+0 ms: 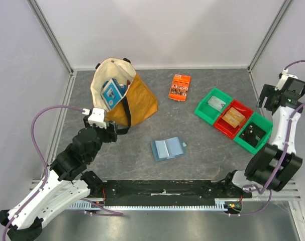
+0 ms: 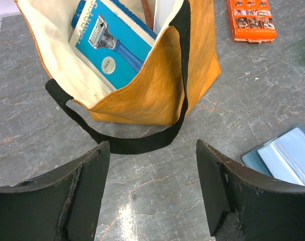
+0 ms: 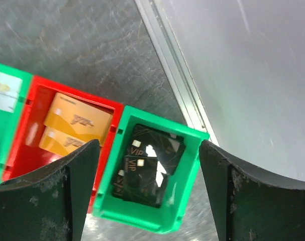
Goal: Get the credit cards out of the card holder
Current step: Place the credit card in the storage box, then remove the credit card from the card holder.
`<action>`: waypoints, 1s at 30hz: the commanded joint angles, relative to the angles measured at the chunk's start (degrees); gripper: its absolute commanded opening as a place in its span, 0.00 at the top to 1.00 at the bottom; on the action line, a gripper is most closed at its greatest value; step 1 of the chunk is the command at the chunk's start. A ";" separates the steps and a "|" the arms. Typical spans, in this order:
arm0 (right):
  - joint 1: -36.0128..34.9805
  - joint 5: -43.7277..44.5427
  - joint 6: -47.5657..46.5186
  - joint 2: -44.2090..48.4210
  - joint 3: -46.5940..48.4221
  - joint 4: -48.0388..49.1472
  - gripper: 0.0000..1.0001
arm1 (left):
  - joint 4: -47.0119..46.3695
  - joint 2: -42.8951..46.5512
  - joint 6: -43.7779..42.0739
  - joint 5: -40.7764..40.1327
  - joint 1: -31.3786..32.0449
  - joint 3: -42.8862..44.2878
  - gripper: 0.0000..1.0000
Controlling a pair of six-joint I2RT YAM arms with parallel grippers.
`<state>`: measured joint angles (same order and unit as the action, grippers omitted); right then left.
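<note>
The light-blue card holder lies open and flat on the table's middle, and its edge shows in the left wrist view. Dark grey-black credit cards lie overlapping in the rightmost green bin. Tan-orange credit cards lie in the red bin beside it. My right gripper hangs open above the dark cards, holding nothing; seen from above, it is over the bins' right end. My left gripper is open and empty over bare table, near the bag's strap, left of the holder.
An orange-tan tote bag holding a blue-and-white box stands at the back left. An orange printed packet lies at the back middle. A third bin, green, sits left of the red one. A wall rail runs close behind the bins.
</note>
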<state>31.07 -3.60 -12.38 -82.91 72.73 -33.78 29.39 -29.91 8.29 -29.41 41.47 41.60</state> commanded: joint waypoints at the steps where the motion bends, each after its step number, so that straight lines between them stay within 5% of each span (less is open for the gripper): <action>1: -2.41 4.83 17.73 11.08 -4.86 3.37 0.13 | -2.84 -0.15 1.81 1.11 -0.43 0.14 0.25; 6: -12.68 3.77 23.70 19.44 -10.85 1.09 0.12 | -2.84 -0.85 2.51 2.77 -0.52 0.23 0.25; 16: -45.18 5.09 39.79 26.49 -23.06 3.62 0.13 | -1.70 -6.91 5.59 9.80 -0.60 2.42 0.25; 24: -70.86 11.67 46.92 20.88 -29.05 12.41 0.15 | -1.43 -17.19 15.68 25.70 -0.34 6.38 0.30; 30: -78.35 16.07 50.08 14.46 -32.64 18.65 0.23 | -6.79 -24.92 23.08 31.69 2.64 6.38 0.37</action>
<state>-44.69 6.66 33.32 -65.80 42.87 -21.87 27.94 -51.37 23.79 -3.81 41.95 45.82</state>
